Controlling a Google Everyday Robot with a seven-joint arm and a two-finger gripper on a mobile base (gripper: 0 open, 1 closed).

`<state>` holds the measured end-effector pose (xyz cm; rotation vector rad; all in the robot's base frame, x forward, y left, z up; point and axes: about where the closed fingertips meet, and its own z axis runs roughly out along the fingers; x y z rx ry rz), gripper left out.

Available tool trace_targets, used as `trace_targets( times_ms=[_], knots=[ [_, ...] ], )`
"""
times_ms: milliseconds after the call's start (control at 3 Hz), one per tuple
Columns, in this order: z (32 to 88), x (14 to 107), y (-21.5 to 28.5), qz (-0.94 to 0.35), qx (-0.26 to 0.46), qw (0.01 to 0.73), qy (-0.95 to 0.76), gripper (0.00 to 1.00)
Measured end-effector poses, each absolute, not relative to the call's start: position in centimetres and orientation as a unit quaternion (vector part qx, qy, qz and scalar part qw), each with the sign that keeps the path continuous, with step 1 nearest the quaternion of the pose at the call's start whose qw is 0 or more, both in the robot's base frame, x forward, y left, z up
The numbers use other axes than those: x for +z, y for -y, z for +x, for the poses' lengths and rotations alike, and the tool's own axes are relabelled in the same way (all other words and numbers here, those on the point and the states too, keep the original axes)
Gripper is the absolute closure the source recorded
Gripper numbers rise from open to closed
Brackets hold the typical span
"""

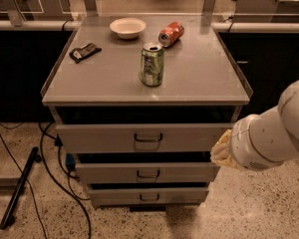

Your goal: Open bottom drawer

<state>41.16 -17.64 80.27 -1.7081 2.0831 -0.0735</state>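
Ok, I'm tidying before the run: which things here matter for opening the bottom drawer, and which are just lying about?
Job:
bottom drawer
its handle
hand, at the right, beside the middle drawer

Lying about, on the cabinet top:
bowl
green can
red can
dark packet
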Motion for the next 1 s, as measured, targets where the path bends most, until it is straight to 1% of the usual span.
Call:
trace_targets(
  times_ms=[333,667,1000],
  knots=[
    [41.6,78.9,18.6,-0.618,-0.038,0.212,-0.756,1.0],
    [43.8,74.4,22.0,-0.617,-0.057,0.212,-0.756,1.0],
    [45.9,70.2,24.4,-0.621,-0.056,0.222,-0.75,1.0]
  ],
)
